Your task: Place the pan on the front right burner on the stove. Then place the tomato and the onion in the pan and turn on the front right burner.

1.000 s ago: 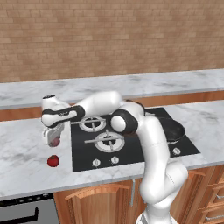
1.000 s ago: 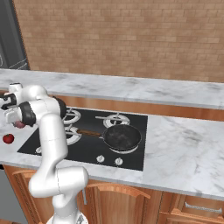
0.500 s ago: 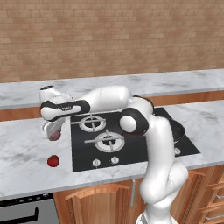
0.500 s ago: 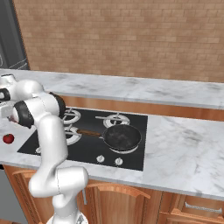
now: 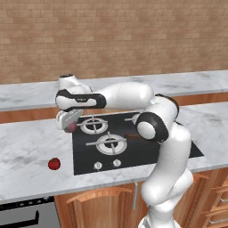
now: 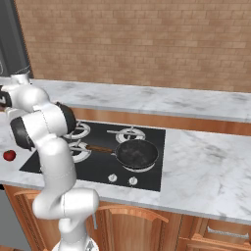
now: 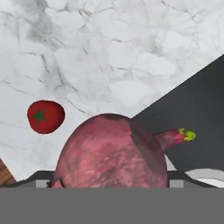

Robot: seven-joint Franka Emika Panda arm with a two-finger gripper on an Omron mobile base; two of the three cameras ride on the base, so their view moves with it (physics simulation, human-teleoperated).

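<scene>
1. On the marble counter (image 5: 26, 147), left of the stove (image 5: 133, 151): only the tomato remains, well apart from the cooktop's near left corner.
2. Along the white arm (image 5: 129, 95): reaches far left over the rear burners, then turns down at the wrist. Compared with a second ago, sits higher and has swung right, toward the stove.
3. At the pan (image 6: 137, 153): rests on the front right burner, covering it, with the wooden handle pointing left. Holds nothing yet, so the first step looks done and the two loading steps stay open.
4. At the gripper (image 5: 69, 125): points downward with the jaws spread wide yet closed around the onion. Hangs over the counter right at the stove's left edge.
5. At the onion (image 5: 72, 128): pinched between the fingers and clear of the marble, as the hand view confirms, where the onion (image 7: 111, 153) looms close with its stem pointing right and the counter (image 7: 109, 52) far below. Half a second ago was lower and further left; now is on its way to the pan.
6. At the tomato (image 5: 54, 164): lies untouched on the marble, also seen small and distant under the hand (image 7: 45, 116). Probably comes next, with the knob last.
</scene>
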